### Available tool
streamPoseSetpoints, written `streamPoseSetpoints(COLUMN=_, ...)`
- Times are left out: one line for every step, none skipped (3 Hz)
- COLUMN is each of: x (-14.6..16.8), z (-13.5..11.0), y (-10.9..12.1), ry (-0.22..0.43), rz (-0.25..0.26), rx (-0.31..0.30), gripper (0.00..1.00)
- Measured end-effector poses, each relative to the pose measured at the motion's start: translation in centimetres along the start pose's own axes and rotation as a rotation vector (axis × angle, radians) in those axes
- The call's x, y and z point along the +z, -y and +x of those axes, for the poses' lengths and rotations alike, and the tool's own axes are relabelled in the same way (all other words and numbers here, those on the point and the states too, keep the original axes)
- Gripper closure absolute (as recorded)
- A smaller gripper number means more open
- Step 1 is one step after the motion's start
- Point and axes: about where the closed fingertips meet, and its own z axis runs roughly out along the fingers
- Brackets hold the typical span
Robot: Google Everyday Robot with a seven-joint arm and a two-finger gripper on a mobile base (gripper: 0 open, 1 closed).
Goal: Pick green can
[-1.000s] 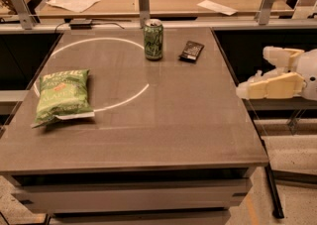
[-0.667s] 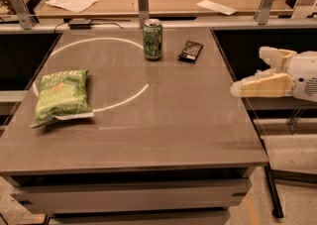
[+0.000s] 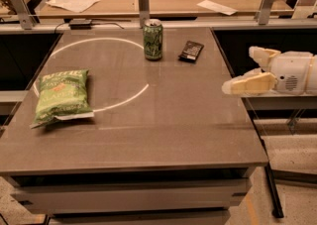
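Observation:
The green can (image 3: 153,39) stands upright at the far middle of the grey table (image 3: 148,135), green with mottled print and a silver top rim. My gripper (image 3: 239,69) comes in from the right, at the table's right edge, well to the right of the can and nearer than it. Its two pale fingers (image 3: 250,84) are spread apart and hold nothing.
A flat green chip bag (image 3: 61,95) lies at the left of the table. A small dark packet (image 3: 191,50) lies just right of the can. A white ring is marked on the tabletop. A wooden desk (image 3: 163,1) with papers and posts stands behind.
My gripper has moved a little left, toward the table's right edge. The can, bag and packet have not moved.

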Motion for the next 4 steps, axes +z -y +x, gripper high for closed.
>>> streamPoseSetpoints(x=2.7, z=-0.2, y=1.3, ry=0.013, rz=-0.019, rx=0.003, gripper=0.0)
streamPoseSetpoints(x=5.6, z=-0.8, y=2.6, ry=0.029, rz=-0.017, rx=0.016, gripper=0.0)
streamPoseSetpoints(x=8.7, z=-0.9, y=4.2, ry=0.008, rz=0.054, rx=0.014, gripper=0.0)
streamPoseSetpoints(x=8.7, z=-0.9, y=4.1, ry=0.008, rz=0.054, rx=0.014, gripper=0.0)
